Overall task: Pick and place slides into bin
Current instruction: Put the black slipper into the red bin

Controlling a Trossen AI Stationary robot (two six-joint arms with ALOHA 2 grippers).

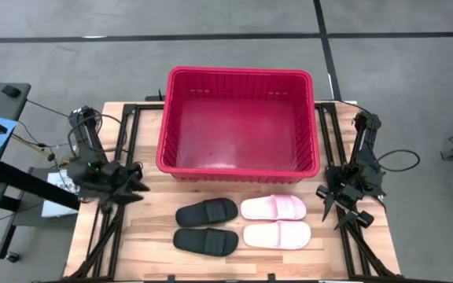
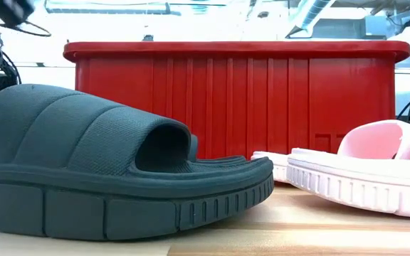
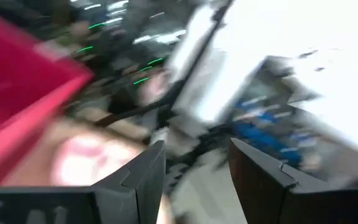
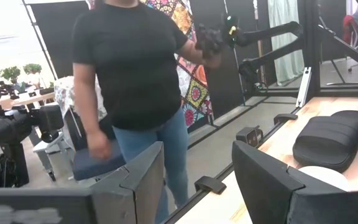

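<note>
The red bin (image 1: 238,122) stands at the table's far middle; it also shows in the low view (image 2: 240,92). Two black slides (image 1: 206,211) (image 1: 205,240) and two pink slides (image 1: 274,207) (image 1: 277,234) lie sole-down on the table in front of the bin, black on the left, pink on the right. My left gripper (image 1: 136,189) hovers left of the black slides, open and empty (image 3: 197,155). My right gripper (image 1: 333,203) hovers right of the pink slides, open and empty (image 4: 197,155).
A person in a black shirt and jeans (image 4: 135,93) stands on the floor beyond the table's edge. Dark frame rails (image 1: 124,149) run along the table's left and right sides. The wooden tabletop (image 1: 148,244) shows bare around the slides.
</note>
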